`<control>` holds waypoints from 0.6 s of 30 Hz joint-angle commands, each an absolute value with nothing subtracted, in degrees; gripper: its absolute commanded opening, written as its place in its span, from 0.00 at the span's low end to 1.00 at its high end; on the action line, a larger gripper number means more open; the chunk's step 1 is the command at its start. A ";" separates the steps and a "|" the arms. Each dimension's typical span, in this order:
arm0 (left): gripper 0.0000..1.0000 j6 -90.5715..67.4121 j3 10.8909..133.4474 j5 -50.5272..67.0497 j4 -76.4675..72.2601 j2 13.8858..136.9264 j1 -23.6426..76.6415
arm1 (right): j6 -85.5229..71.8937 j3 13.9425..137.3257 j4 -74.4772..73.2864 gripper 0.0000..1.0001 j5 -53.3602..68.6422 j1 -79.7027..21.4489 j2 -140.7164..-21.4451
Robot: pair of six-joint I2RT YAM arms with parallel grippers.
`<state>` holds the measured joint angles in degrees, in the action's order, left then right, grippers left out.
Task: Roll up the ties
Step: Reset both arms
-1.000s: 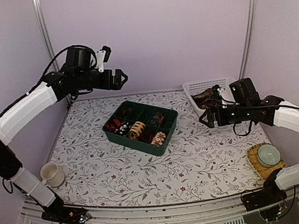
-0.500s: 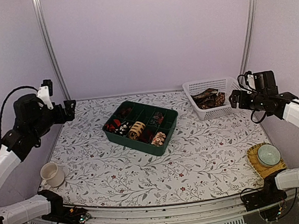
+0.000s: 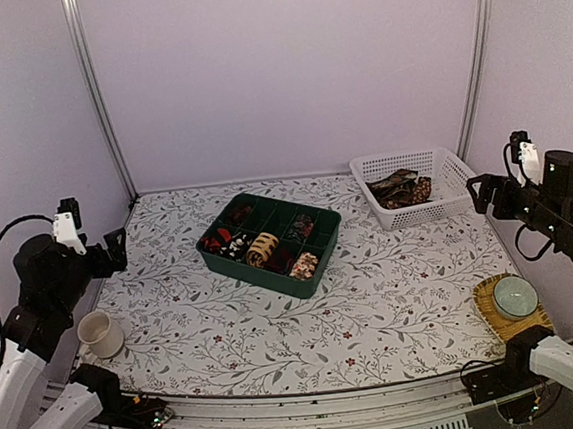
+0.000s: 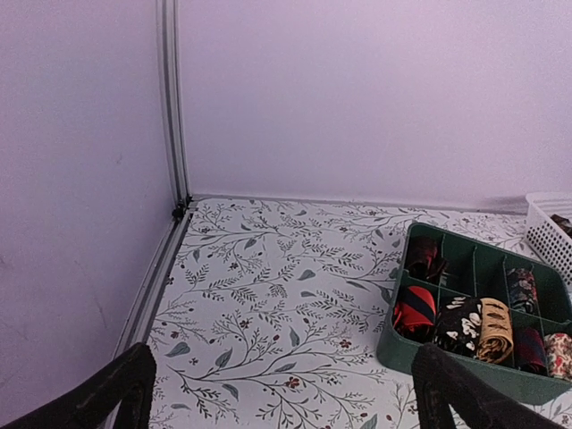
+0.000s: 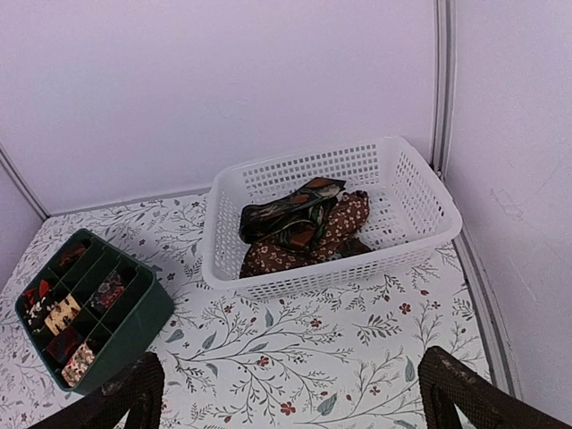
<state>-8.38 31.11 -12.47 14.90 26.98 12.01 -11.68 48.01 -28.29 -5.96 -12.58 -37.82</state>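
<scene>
Fingers of my left gripper and right gripper stand wide, holding nothing; loose ties lie in the basket at two o'clock, the tray at twelve.

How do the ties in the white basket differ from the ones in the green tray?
The basket ties lie loose in one crumpled heap; the tray ties are coiled into small rolls. The basket ties share the white basket; the tray ties sit in separate compartments of the green tray. The basket ties are dark green and brown; the tray ties include red and tan. All are patterned cloth.
</scene>
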 commanded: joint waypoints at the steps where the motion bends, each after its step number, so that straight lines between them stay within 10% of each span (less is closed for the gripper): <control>1: 1.00 -8.06 29.36 -11.26 14.16 23.71 11.34 | -10.55 43.41 -29.93 1.00 -0.16 -12.49 -32.72; 18: 1.00 -7.85 27.55 -9.83 13.59 20.98 11.34 | -9.72 42.33 -29.46 1.00 -1.37 -12.48 -29.83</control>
<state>-8.38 28.36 -10.72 14.20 21.02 11.92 -10.39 42.89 -29.61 0.30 -12.58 -31.66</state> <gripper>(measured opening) 0.998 0.997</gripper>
